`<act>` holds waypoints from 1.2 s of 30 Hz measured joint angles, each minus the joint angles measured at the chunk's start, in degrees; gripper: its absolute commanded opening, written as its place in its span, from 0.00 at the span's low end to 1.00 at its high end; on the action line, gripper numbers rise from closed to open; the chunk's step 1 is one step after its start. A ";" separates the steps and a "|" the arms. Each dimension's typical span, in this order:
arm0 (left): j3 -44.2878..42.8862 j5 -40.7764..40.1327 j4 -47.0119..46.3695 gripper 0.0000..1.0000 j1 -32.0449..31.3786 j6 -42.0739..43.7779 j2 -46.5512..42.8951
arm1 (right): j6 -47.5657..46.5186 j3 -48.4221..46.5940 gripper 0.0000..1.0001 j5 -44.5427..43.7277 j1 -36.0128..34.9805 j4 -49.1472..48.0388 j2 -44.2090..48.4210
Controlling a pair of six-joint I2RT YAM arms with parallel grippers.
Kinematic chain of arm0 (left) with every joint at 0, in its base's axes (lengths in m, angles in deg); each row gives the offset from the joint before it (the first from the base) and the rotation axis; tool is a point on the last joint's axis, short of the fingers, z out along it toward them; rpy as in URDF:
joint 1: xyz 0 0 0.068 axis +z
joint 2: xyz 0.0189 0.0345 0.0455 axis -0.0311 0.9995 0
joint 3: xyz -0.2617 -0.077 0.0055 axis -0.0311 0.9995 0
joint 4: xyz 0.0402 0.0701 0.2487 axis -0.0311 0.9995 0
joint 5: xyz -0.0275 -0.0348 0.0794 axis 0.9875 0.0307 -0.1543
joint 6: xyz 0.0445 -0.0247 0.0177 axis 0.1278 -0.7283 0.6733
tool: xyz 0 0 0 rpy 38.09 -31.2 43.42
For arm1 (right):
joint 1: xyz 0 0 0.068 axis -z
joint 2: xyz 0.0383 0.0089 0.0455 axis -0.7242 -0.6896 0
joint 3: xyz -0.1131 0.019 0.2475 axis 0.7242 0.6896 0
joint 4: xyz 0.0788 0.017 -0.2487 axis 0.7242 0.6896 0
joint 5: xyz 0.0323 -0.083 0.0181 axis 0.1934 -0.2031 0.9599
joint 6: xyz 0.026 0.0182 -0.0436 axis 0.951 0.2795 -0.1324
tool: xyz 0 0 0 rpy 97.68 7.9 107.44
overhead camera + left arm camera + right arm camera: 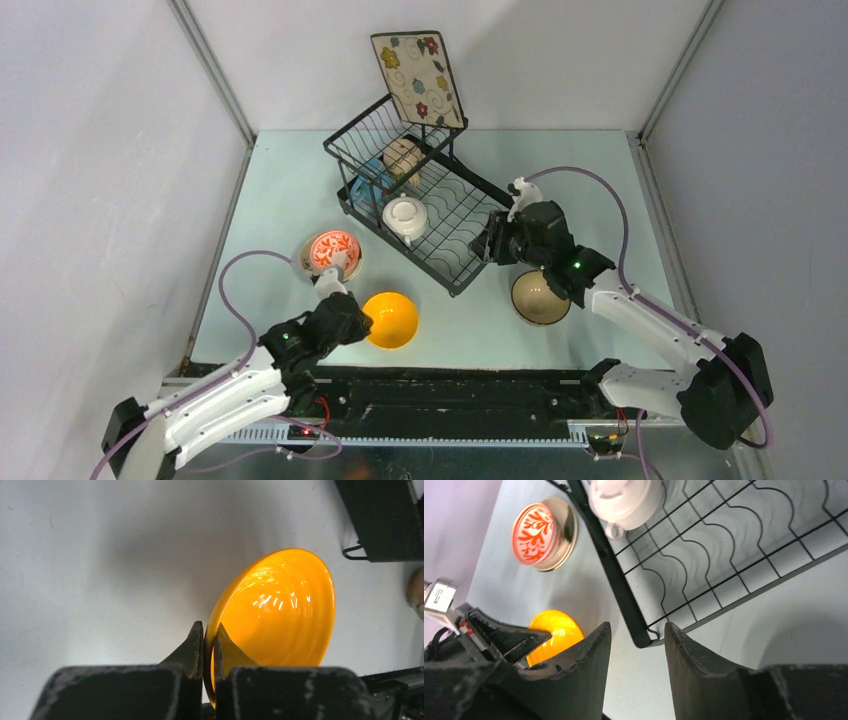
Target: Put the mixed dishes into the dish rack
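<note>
The orange-yellow bowl sits at the near left of the table, and my left gripper is shut on its left rim, one finger inside and one outside. My right gripper is open and holds nothing, just over the near corner of the black dish rack. A white two-handled bowl lies on the rack's flat tray. Under the raised basket stand a beige mug and a blue mug. A square floral plate leans at the back of the rack.
A red-patterned bowl rests on a cream plate left of the rack. A tan bowl stands under my right forearm, near the rack's right side. Grey walls close in the table on the left, back and right.
</note>
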 measured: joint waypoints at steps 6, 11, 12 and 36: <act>-0.66 -0.26 2.14 0.00 0.00 1.70 -6.10 | -0.48 0.55 0.70 8.11 2.95 0.15 2.25; -2.27 -0.61 5.01 0.00 0.00 2.29 -14.60 | 0.04 4.50 0.99 14.84 5.51 -0.02 8.39; -2.91 -0.61 5.33 0.00 0.00 2.29 -16.52 | 0.13 5.16 0.99 15.91 5.55 -0.02 9.68; -6.95 4.00 -28.17 0.00 1.55 -2.69 -5.68 | 11.26 13.62 1.00 18.73 -6.19 -17.64 23.87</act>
